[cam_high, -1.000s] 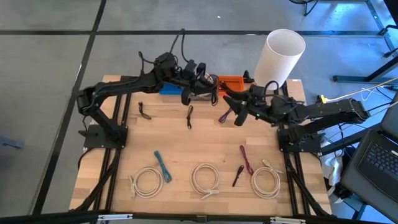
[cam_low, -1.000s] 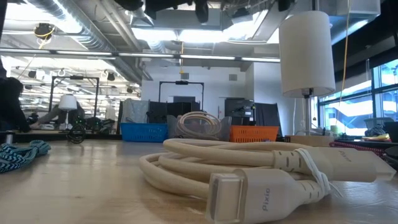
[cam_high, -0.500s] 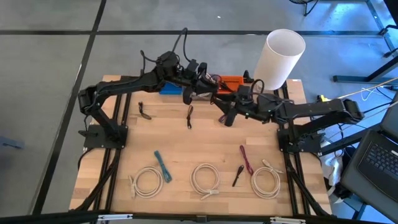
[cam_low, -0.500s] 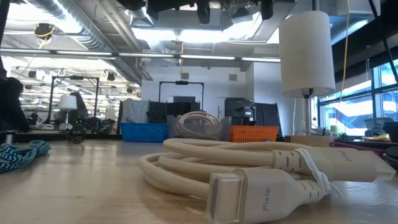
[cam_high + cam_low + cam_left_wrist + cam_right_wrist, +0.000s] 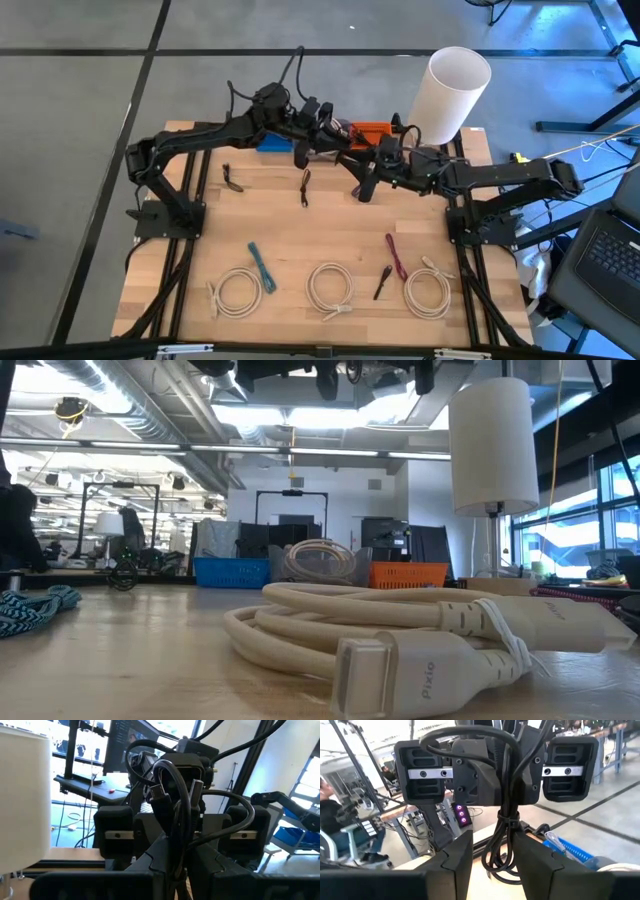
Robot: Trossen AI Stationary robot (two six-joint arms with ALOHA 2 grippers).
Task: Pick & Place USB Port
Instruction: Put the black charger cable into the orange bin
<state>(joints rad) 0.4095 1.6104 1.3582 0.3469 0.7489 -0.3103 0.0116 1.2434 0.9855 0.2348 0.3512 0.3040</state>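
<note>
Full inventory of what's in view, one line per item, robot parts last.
table: one, light wood, under both arms
coiled cables: three, cream, in a row along the near edge
teal cable: one, beside the left coil
magenta cable: one, near the right coil
short black cables: three, two mid-table, one by the magenta cable
blue bin: one, far edge
orange bin: one, far edge
white cylinder: one, far right corner
laptop: one, dark, off the table's right side
black USB cable: one, bundled, between the arms
left end effector: shut on the black USB cable, above the far edge
right end effector: open around the same cable
</note>
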